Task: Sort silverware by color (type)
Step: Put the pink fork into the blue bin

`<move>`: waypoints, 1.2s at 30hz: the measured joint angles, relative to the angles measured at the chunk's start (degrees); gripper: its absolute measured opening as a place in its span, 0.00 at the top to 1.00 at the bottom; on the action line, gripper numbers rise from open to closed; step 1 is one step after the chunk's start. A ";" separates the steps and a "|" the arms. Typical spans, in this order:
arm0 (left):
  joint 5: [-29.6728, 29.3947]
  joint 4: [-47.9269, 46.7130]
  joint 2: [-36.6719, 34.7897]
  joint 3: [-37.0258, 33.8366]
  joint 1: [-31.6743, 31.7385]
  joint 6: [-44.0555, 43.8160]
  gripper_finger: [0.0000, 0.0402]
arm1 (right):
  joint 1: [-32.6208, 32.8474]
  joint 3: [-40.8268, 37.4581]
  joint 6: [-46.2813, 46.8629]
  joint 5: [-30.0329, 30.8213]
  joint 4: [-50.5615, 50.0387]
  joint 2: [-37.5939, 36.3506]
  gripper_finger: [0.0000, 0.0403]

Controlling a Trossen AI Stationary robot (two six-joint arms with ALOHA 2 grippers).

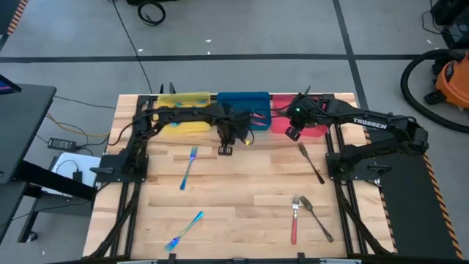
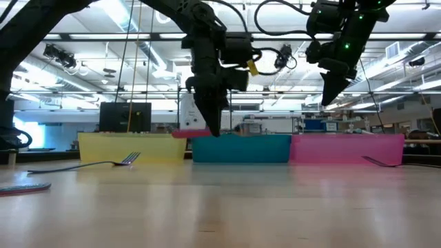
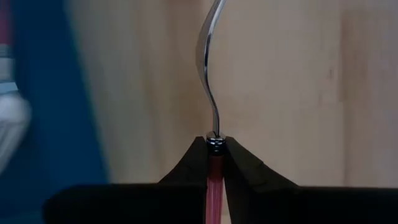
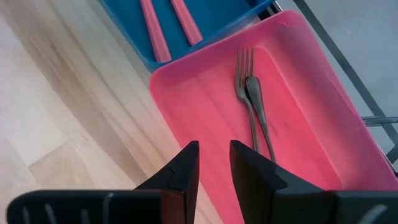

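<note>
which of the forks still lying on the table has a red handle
The red-handled fork near the table's front right, lying beside a dark grey fork. The other loose ones are another dark grey fork and two iridescent blue ones.

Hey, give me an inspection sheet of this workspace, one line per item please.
Surface: wooden table, three trays along its far edge.
Job's things: red-handled utensil in left hand; two dark forks in pink tray; red handles in blue tray; loose silverware on table.
Clutter: nothing seen.
Hands: left hand shut on utensil; right hand open above pink tray.
Cables: on floor beside table.
Surroundings: vacuum at right.
</note>
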 joint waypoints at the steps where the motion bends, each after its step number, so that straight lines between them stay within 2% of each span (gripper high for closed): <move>1: 0.04 0.13 -0.55 0.12 0.99 0.39 0.94 | 0.00 0.00 -0.02 0.15 0.00 0.00 0.76; 14: -0.35 1.34 -6.48 0.15 12.85 11.87 0.93 | 0.11 0.00 -2.88 1.39 0.17 0.00 0.76; 19: -0.54 4.16 -7.04 0.13 15.93 12.41 0.93 | 0.14 0.00 -1.06 1.36 0.24 0.00 0.76; 26: -0.51 8.82 -7.02 0.13 17.03 15.11 0.93 | 0.50 0.00 -0.50 1.58 0.25 0.00 0.76; 32: -0.35 8.73 -7.02 0.13 16.98 16.75 0.92 | 0.08 0.00 -2.76 6.04 0.26 0.00 0.76; 36: -0.35 13.08 -7.02 0.13 17.00 19.07 0.92 | -1.16 0.00 -3.01 7.87 0.88 0.00 0.76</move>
